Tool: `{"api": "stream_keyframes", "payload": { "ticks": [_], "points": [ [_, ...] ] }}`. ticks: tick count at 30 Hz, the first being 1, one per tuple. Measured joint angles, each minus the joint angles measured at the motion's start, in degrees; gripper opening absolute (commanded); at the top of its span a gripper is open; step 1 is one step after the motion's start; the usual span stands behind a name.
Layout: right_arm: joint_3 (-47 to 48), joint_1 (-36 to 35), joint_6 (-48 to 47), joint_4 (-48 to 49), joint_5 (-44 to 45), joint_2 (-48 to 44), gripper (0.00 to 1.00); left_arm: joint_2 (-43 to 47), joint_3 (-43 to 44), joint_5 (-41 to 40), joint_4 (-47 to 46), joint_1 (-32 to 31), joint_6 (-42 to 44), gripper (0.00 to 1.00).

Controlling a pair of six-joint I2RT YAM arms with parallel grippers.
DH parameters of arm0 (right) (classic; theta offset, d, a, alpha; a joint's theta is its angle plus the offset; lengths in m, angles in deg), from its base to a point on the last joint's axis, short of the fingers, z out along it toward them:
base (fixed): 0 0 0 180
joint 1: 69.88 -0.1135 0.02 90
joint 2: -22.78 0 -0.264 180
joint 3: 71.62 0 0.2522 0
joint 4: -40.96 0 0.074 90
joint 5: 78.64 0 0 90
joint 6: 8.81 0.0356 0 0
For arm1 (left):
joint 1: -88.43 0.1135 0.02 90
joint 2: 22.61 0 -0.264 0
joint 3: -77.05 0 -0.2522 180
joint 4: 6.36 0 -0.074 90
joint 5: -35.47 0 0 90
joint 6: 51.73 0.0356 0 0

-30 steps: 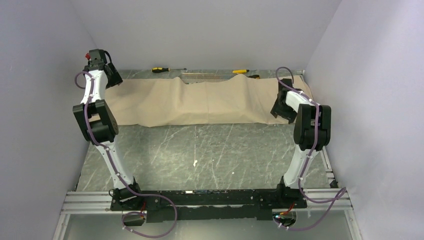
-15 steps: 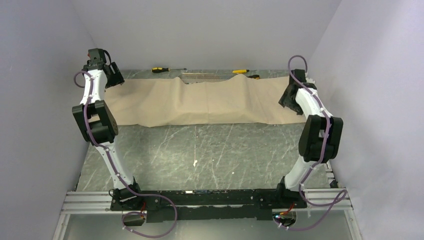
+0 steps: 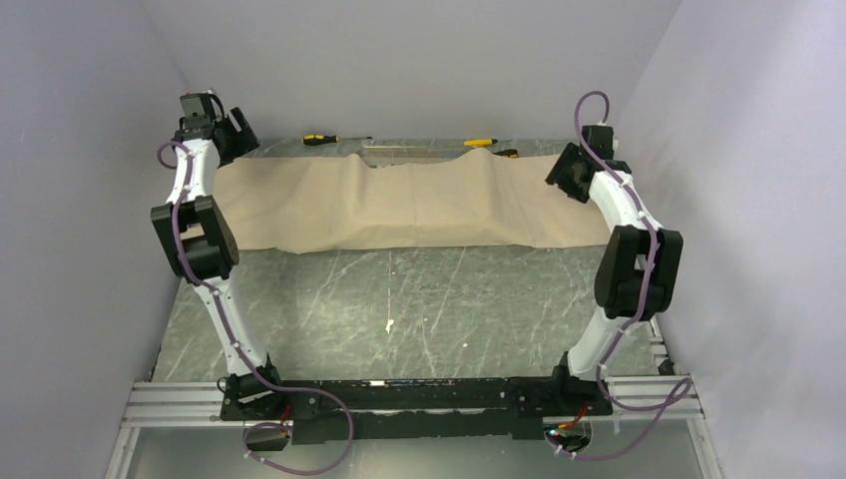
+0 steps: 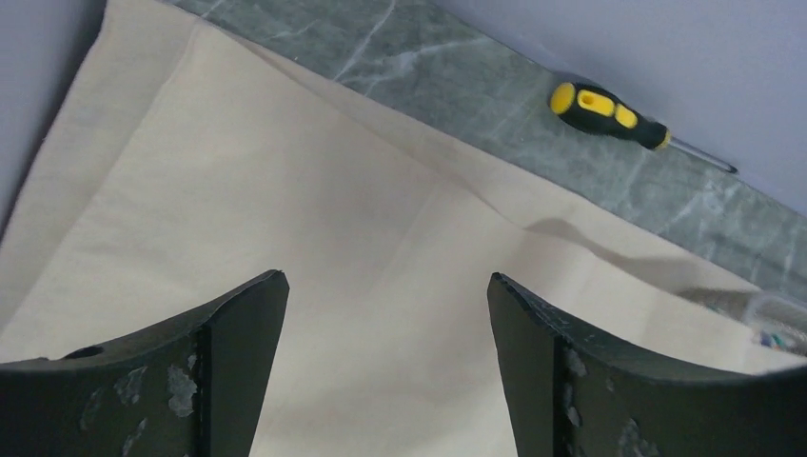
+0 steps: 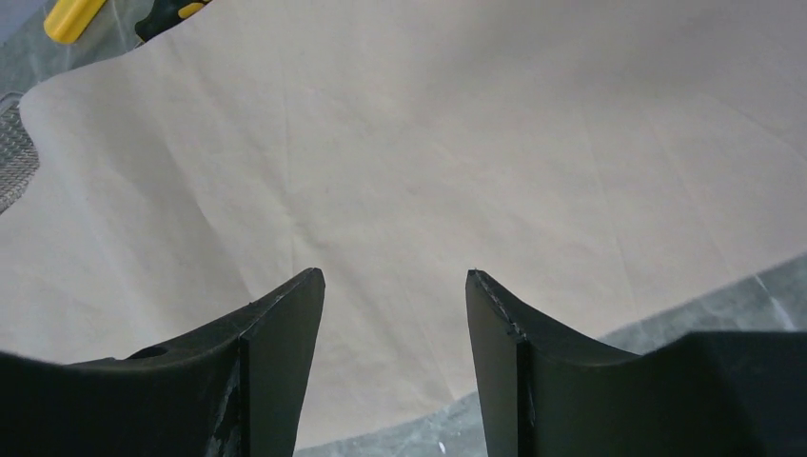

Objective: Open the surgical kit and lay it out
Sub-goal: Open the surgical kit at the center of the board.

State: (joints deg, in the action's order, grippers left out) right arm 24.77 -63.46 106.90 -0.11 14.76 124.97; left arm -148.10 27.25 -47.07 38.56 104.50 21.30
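- The left gripper (image 4: 385, 277) is held wide open and empty above the cloth's (image 3: 399, 205) left end; it has been shifted slightly back.
- The cloth is spread along the back, humped over something; the tray's back edge is exposed, so laying-out remains.
- The right gripper (image 5: 392, 273) is parted and empty; it has been lifted off the right edge.
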Motion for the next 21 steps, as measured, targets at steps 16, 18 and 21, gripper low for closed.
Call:
{"api": "stream_keyframes", "payload": {
  "ticks": [16, 18, 21],
  "points": [
    [1.2, -0.8, 0.4, 3.8, -5.7, 4.0, 0.54, -16.7, 4.1, -17.0, -15.9, -0.3, 5.2, 0.75],
    [1.2, -1.3, 0.6, 3.4, -6.7, 4.1, 0.54, -18.2, 6.0, -18.4, -18.6, -0.4, 7.3, 0.77],
    [1.2, -1.8, 0.9, 2.3, -7.5, 4.2, 0.53, -21.7, 10.8, -19.9, -22.3, -0.3, 10.3, 0.81]
  ]
}}
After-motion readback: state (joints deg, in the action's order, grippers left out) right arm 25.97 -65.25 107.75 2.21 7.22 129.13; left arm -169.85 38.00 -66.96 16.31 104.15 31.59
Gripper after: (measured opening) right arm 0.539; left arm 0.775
